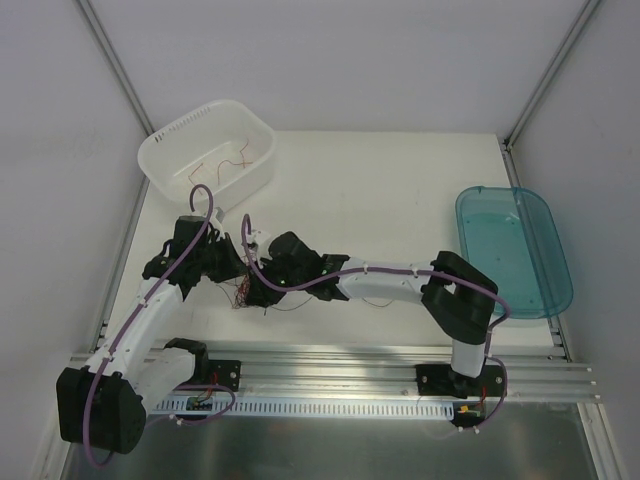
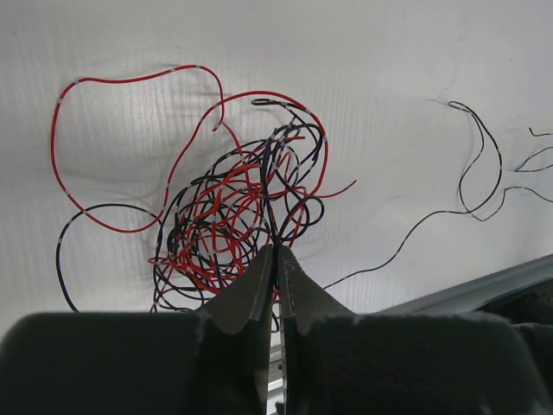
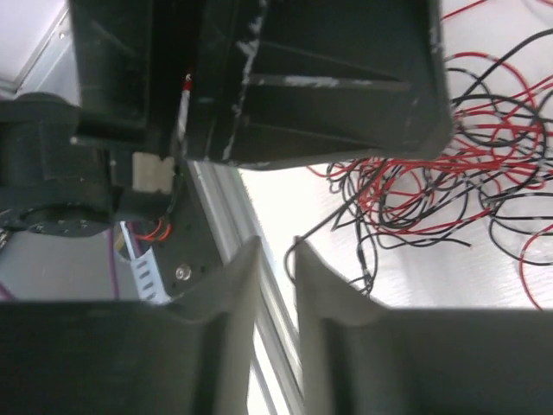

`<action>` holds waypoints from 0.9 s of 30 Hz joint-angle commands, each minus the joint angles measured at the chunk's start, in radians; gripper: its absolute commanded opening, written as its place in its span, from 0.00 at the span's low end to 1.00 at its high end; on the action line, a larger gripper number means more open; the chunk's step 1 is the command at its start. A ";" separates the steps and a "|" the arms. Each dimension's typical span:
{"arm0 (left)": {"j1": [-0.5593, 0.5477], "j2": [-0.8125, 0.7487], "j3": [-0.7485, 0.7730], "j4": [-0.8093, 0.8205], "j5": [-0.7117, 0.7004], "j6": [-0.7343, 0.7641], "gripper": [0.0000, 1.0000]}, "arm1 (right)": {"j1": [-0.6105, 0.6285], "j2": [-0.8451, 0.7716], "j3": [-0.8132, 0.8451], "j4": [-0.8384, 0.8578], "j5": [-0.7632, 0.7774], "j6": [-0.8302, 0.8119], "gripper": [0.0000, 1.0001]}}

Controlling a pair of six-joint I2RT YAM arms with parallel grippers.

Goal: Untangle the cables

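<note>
left gripper point(image 2: 276, 252): fingers pressed together, pinching one black strand
cables point(image 2: 220, 220): red-and-black tangle on the white table point(image 2: 389, 69)
right gripper point(image 3: 276, 255): fingers narrowly apart, beside the tangle

A white table point(image 1: 380, 190) is seen from above, enclosed by pale walls and grey corner posts point(image 1: 115, 65). A white slotted basket point(image 1: 232, 192) is set at the far left corner. A translucent teal tray point(image 1: 515, 250) is laid at the right edge, overhanging the table's side. An aluminium rail point(image 1: 340, 365) is fixed along the near edge, with a white slotted strip point(image 1: 330, 407) just in front of it.
</note>
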 commanded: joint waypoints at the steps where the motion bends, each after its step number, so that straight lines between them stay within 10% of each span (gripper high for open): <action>1: -0.007 -0.012 -0.003 0.018 0.040 0.008 0.03 | 0.003 -0.032 0.012 0.015 0.063 -0.010 0.21; 4: -0.007 -0.024 -0.002 0.016 0.040 0.011 0.07 | -0.002 -0.068 -0.014 -0.011 0.114 -0.024 0.01; 13: -0.007 -0.104 -0.020 0.042 0.060 0.034 0.68 | -0.065 -0.213 -0.156 -0.023 0.142 -0.013 0.01; 27: -0.163 -0.027 -0.061 0.099 -0.018 -0.087 0.67 | -0.076 -0.299 -0.183 -0.048 0.131 -0.023 0.01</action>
